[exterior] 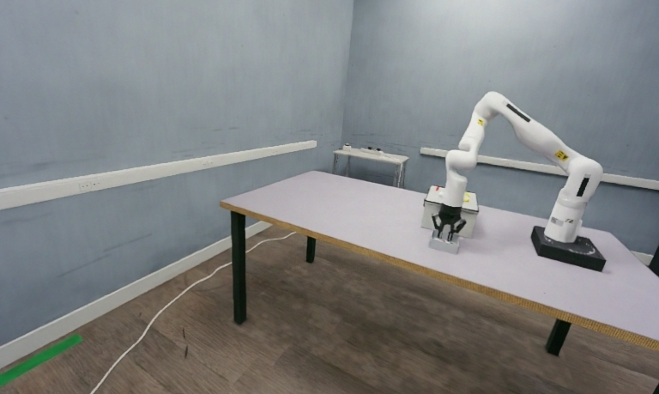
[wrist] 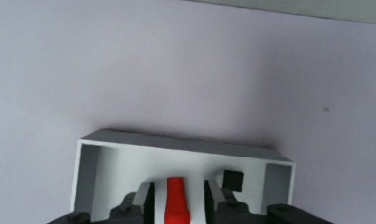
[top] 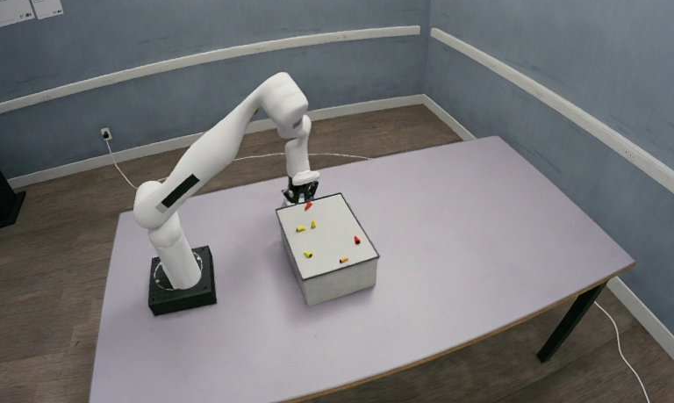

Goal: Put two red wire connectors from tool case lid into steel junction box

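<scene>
The steel junction box [wrist: 86,175] [exterior: 443,245] is a small open grey tray on the table, just behind the tool case [top: 338,282] [exterior: 429,215]. My gripper [top: 300,196] [exterior: 449,228] [wrist: 179,199] hangs just above the box with its fingers open. One red wire connector [wrist: 175,201] lies in the box between the fingers, with a gap on each side. Two more red connectors [top: 308,205] [top: 356,240] lie on the case's white lid [top: 333,232], one at its far edge near the gripper, one near the right edge.
Three yellow connectors [top: 300,228] [top: 312,224] [top: 308,254] and an orange one [top: 343,260] also lie on the lid. A small black block [wrist: 233,180] sits inside the box. The arm's black base [top: 182,299] stands left of the case.
</scene>
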Controlling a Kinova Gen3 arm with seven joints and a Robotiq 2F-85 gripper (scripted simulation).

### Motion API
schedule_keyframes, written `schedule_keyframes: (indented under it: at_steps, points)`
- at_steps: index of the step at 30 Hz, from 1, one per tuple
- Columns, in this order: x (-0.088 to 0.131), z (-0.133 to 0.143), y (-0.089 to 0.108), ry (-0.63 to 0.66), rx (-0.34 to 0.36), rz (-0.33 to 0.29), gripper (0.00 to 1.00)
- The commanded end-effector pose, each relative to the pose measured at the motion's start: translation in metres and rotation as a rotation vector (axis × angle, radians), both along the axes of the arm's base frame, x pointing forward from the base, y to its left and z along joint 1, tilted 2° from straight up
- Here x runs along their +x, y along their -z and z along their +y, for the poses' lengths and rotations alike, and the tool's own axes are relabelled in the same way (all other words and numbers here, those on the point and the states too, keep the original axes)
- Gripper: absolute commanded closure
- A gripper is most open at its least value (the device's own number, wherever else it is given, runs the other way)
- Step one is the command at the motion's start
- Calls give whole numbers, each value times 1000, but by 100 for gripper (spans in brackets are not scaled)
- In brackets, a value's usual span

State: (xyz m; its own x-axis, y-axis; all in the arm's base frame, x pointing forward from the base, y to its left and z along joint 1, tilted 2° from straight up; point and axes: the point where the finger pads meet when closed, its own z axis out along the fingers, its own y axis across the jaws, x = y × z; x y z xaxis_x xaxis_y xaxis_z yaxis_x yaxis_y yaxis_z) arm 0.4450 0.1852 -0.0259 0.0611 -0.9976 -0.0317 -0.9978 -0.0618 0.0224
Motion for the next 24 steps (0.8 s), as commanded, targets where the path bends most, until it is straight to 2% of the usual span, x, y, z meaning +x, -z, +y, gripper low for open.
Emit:
schedule_keyframes:
  at_steps: [1,3,5,19,20,22,24]
  points:
    - [2,0,-13,1,1,-6,63]
    - [3,-1,-25,1,1,-6,63]
    - [3,-1,-25,1,1,-6,63]
    - [5,-5,-146,1,1,-6,63]
    - [5,-5,-153,1,1,-6,63]
    - [5,-5,-153,1,1,-6,63]
    - [5,-5,-165,1,1,-6,63]
